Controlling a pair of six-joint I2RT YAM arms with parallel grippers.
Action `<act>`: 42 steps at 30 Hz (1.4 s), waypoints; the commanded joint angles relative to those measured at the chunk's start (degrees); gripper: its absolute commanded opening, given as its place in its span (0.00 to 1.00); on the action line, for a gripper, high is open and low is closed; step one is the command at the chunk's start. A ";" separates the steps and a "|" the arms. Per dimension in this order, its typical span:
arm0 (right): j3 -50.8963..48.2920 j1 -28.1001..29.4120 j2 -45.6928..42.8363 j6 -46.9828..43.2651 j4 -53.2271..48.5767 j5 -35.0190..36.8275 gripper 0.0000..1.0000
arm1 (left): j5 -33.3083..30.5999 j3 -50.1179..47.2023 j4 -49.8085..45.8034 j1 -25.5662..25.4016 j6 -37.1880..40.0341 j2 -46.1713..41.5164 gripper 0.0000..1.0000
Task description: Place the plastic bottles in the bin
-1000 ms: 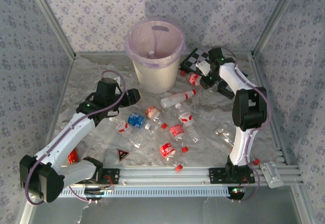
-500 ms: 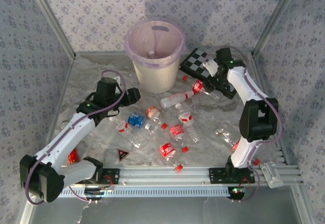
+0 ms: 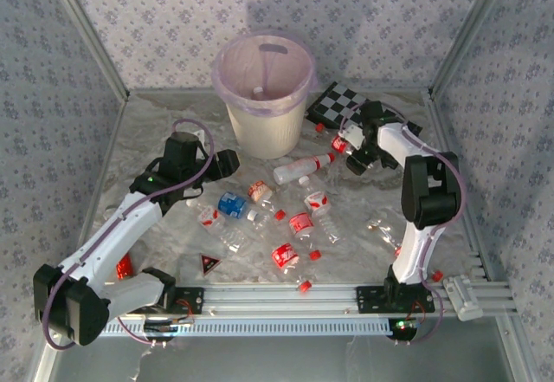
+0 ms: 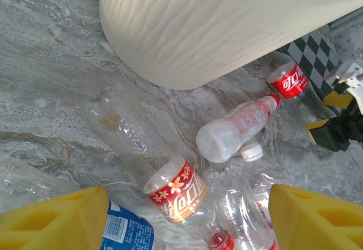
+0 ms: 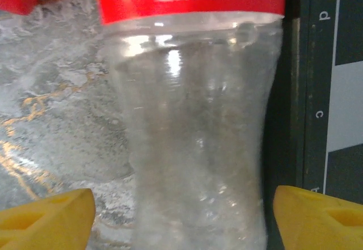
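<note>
The right gripper (image 5: 184, 213) holds its jaws wide apart on either side of a clear, red-labelled bottle (image 5: 193, 142) lying on the table (image 5: 51, 108) beside the checkerboard (image 5: 340, 119) — not pinching it. The left gripper (image 4: 184, 219) hangs open and empty over more bottles (image 4: 170, 190), near the bin (image 4: 227, 29).

The right gripper (image 3: 353, 157) has widened; its jaws now stand apart on either side of a red-labelled bottle (image 3: 339, 145); that bottle has shifted slightly rightward and nearer; the right arm has moved nearer, uncovering more of the checkerboard's left part.
</note>
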 commanded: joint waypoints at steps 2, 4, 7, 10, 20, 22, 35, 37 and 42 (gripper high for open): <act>-0.38 0.51 1.23 -0.19 4.40 2.35 0.76 | -0.28 0.42 0.12 0.51 0.15 -1.49 0.75; -0.67 0.18 0.84 0.69 5.33 2.68 0.70 | -0.20 0.42 -0.05 0.49 0.19 -1.54 0.75; -0.63 -0.07 -1.08 1.67 5.18 2.10 0.64 | -0.17 0.53 -0.09 0.51 0.11 -1.88 0.75; -0.57 -0.05 -4.04 2.17 3.80 1.26 0.59 | -0.16 0.77 -0.07 0.60 0.00 -1.90 0.75; 1.90 -5.12 -15.31 16.48 -4.73 -1.82 0.48 | -0.63 6.05 -1.30 -0.25 -2.11 -5.87 0.73; 0.60 -5.81 -18.63 19.43 -4.80 -3.18 0.48 | -1.74 7.74 -0.99 -0.24 -2.40 -7.52 0.72; -15.49 -3.55 -49.20 43.93 9.31 -32.68 0.37 | 4.67 32.13 6.21 -8.20 1.86 7.57 0.80; -16.92 -1.37 -52.19 45.58 10.16 -34.33 0.37 | 6.44 35.75 6.99 -10.39 2.80 11.53 0.82; -20.37 6.88 -57.64 50.38 16.01 -34.48 0.36 | 11.35 41.71 9.60 -16.41 2.00 19.94 1.00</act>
